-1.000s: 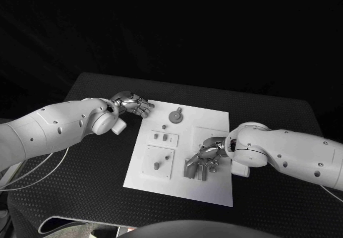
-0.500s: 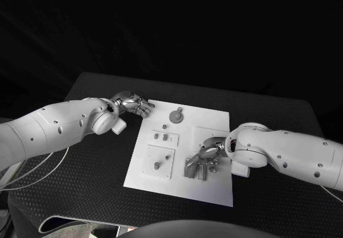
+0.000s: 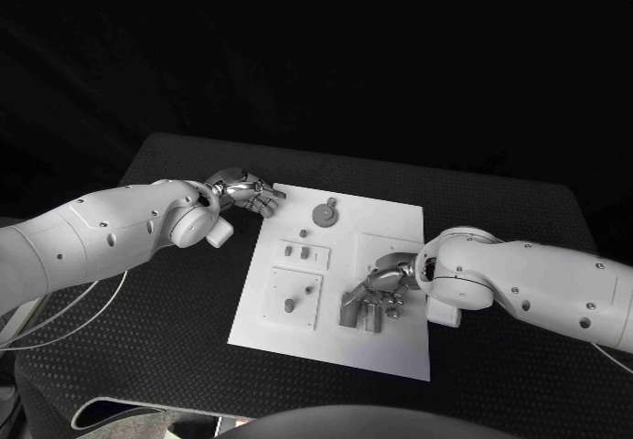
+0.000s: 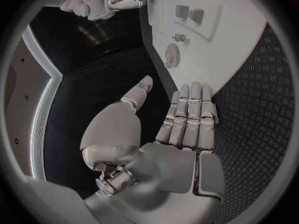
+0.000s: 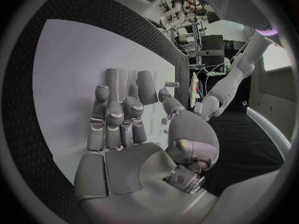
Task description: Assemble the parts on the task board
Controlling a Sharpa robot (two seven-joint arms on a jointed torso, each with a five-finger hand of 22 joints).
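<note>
The white rectangular task board [image 3: 396, 343] lies in the middle of the black textured table [image 3: 158, 366], its near edge bare. Above the board's near right part hovers the silver right hand [image 3: 376, 294], palm down, fingers pointing toward the robot's left. Under and just past its fingertips lies a cluster of grey oblong parts [image 3: 354, 311]; in the right wrist view these upright grey pieces [image 5: 127, 84] stand touching the ends of the fingers [image 5: 109, 117], which lie side by side and lightly curled. Whether the hand actually grips any of them cannot be told.

To the left of that hand, apart from it, a raised white square panel [image 3: 295, 297] carries two small grey pegs [image 3: 290, 305]. Beyond it, a smaller white panel [image 3: 305, 253] holds two little grey blocks [image 3: 305, 253]. Farther still, near the board's far edge, sits a round grey gear-like disc [image 3: 323, 214].

At the board's far left corner is the silver left hand [image 3: 248, 194], its fingers curled together and empty, resting by the board's edge. In the left wrist view its fingers [image 4: 190, 112] lie close together along the board's rim [image 4: 156, 59], with the thumb held apart, and the gear disc [image 4: 172, 54] lies just beyond the fingertips, not touched.
</note>
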